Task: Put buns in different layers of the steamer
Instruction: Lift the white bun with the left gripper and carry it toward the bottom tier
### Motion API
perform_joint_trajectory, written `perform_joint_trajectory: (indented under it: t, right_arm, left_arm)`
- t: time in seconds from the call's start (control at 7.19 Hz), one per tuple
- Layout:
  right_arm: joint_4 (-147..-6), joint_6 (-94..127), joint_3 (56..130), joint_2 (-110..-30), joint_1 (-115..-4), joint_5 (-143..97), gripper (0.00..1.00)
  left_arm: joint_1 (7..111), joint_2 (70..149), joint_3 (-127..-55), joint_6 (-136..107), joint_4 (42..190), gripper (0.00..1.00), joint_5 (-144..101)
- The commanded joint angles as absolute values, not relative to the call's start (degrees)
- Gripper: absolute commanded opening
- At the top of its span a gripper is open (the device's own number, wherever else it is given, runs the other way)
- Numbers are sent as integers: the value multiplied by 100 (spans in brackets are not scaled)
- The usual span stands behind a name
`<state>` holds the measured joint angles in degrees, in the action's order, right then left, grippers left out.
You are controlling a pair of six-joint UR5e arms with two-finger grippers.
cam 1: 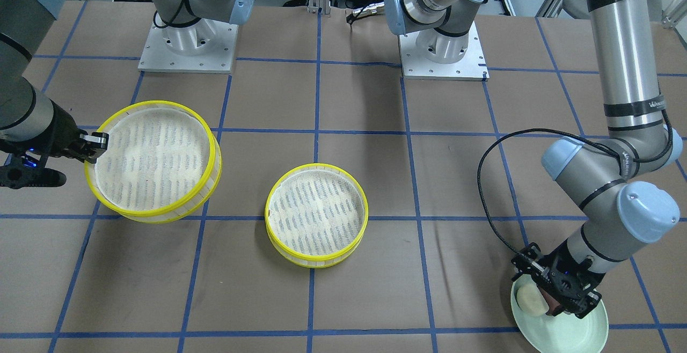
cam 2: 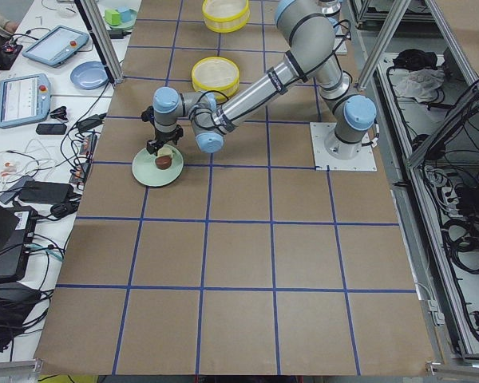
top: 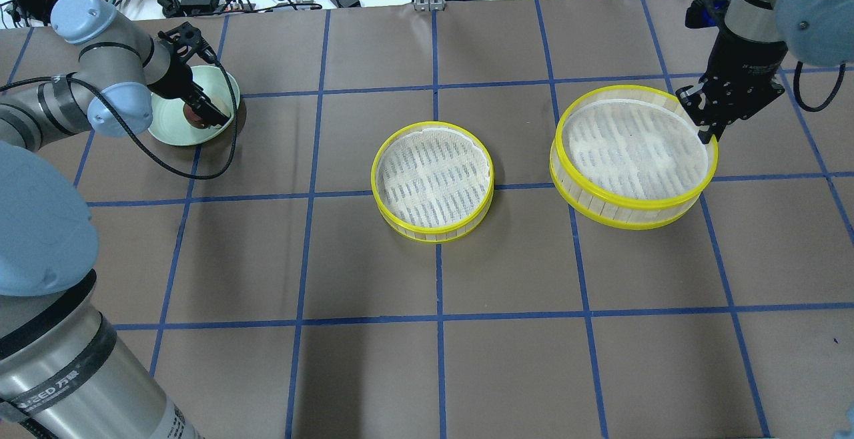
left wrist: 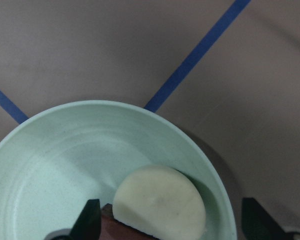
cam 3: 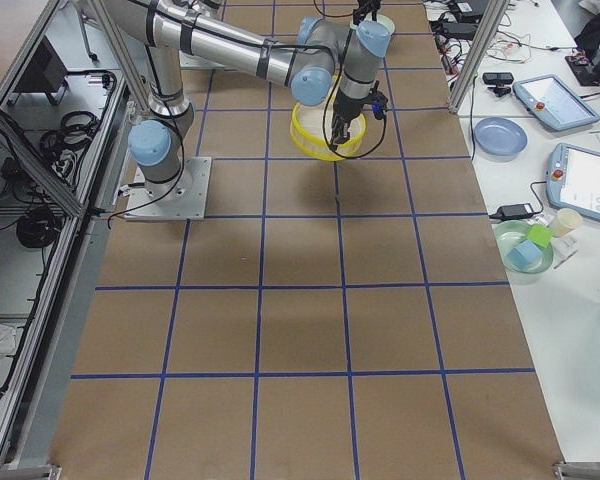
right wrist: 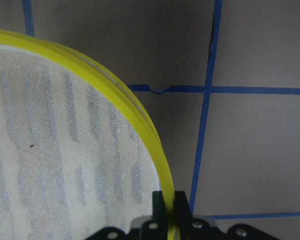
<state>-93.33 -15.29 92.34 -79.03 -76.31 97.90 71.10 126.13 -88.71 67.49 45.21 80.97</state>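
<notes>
The cream bun [left wrist: 159, 202] lies on a pale green plate [left wrist: 65, 160], right between the fingers of the left pincer [left wrist: 170, 212]. The jaws stand apart, one on each side of the bun, with a gap showing on both sides. The dark bun [left wrist: 112, 227] sits on the same plate, touching the cream one and tucked close against one finger; only a sliver of it shows from the wrist.

Across the counter [top: 427, 359], the right pincer [right wrist: 169, 200] is clamped on the yellow rim of the held tray [top: 634, 149], one finger inside the rim and one outside. That tray hangs from the pincer, tilted and raised off the counter. The second tray [top: 432, 182] rests flat on the counter between the two pincers, well apart from both. Both trays have bare mesh.
</notes>
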Motion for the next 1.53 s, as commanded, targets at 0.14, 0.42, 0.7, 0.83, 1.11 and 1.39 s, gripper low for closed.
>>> perform_joint_trajectory:
  t: [0.14, 0.42, 0.7, 0.83, 1.11, 1.39]
  right_arm:
    - [-9439, -1643, 9237, -7866, -7594, 9791, 0]
    - [-9439, -1714, 9272, -7858, -7594, 9765, 0]
    - [-9422, -1714, 9281, -7857, -7594, 9773, 0]
    - [-9439, -1705, 9281, -7857, -7594, 9765, 0]
    - [-9666, -1731, 9281, -7770, -7594, 9765, 0]
    - [-9685, -1714, 9281, -7778, -7594, 9765, 0]
  left_arm:
    - [7110, 12735, -8859, 6907, 4509, 31, 8121]
    - [7084, 12709, -8859, 6873, 4518, 0, 8121]
    - [7066, 12595, -8859, 6742, 4544, 0, 8121]
    - [7075, 12516, -8859, 6463, 4579, 0, 8112]
    - [7110, 12201, -8868, 5850, 4666, 0, 8104]
    - [7617, 11805, -8956, 4095, 4781, 0, 8103]
